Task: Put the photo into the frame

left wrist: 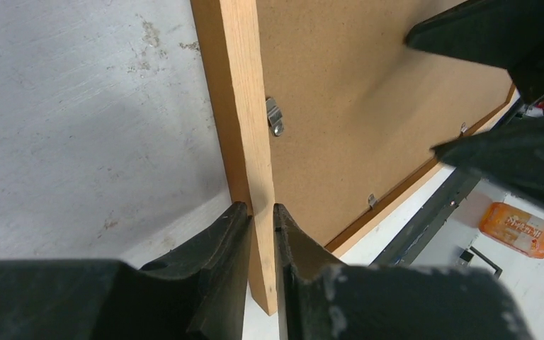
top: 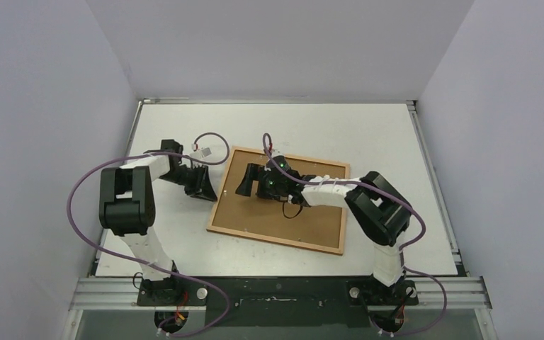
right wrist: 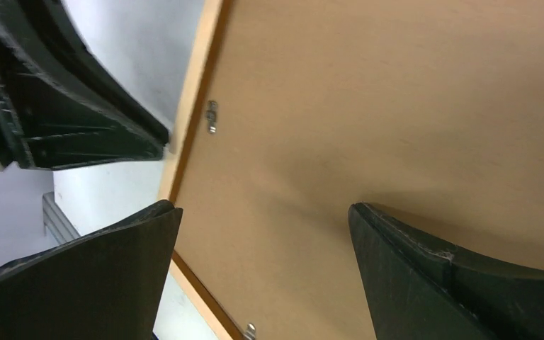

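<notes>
The white table [top: 397, 142] carries the frame [top: 276, 239], which lies face down at its middle. The frame's brown fibreboard backing [top: 283, 219] faces up. The left gripper [left wrist: 262, 207] is clamped on the frame's left wooden border. The right gripper [right wrist: 263, 209] hovers over the backing, jaws wide apart. A small metal clip [left wrist: 274, 117] sits just inside the border.

large rectangular picture frame [left wrist: 239, 99], narrow light-brown wooden border | back side up, brown fibreboard [left wrist: 368, 106] within, small metal clips [left wrist: 274, 117] at edges | lying askew on white table [top: 368, 134]
</notes>
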